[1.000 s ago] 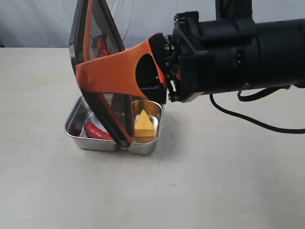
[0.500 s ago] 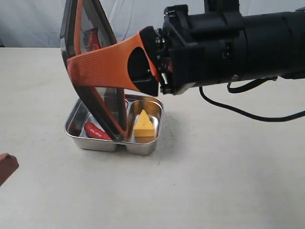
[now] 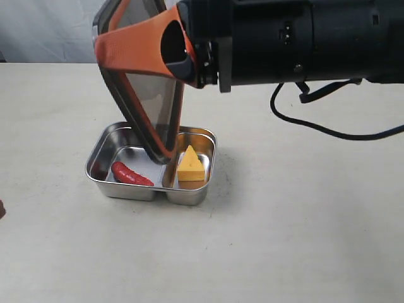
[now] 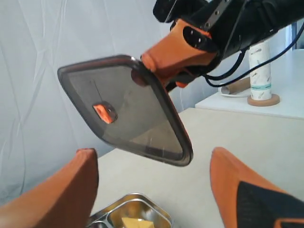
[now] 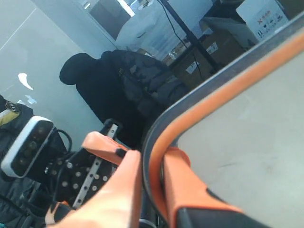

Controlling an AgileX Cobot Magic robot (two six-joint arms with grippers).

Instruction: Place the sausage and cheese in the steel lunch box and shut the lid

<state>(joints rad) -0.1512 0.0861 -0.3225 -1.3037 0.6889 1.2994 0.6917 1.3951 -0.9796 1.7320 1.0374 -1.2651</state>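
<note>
My right gripper (image 3: pixel 120 45) is shut on the rim of the dark translucent lid (image 3: pixel 151 104), which hangs steeply tilted over the steel lunch box (image 3: pixel 189 196) with its lowest corner well above the divider. In the right wrist view the lid's orange-sealed rim (image 5: pixel 190 109) sits pinched between the gripper's (image 5: pixel 151 173) two orange fingers. The red sausage (image 3: pixel 131 173) lies in the larger compartment and the yellow cheese (image 3: pixel 190 165) stands in the smaller one. My left gripper (image 4: pixel 153 172) is open and empty. It faces the lid (image 4: pixel 128 114), with the box rim (image 4: pixel 159 211) below.
The box stands on a plain beige table (image 3: pixel 303 221). A black cable (image 3: pixel 328 129) trails from the right arm over the table. A white bottle (image 4: pixel 260 66) stands on a side table behind. A dark sliver (image 3: pixel 1 208) shows at the exterior view's left edge.
The right gripper has raised the lid and swung it, so it now hides less of the box. The reddish finger at the lower left edge has slid almost out of view.
</note>
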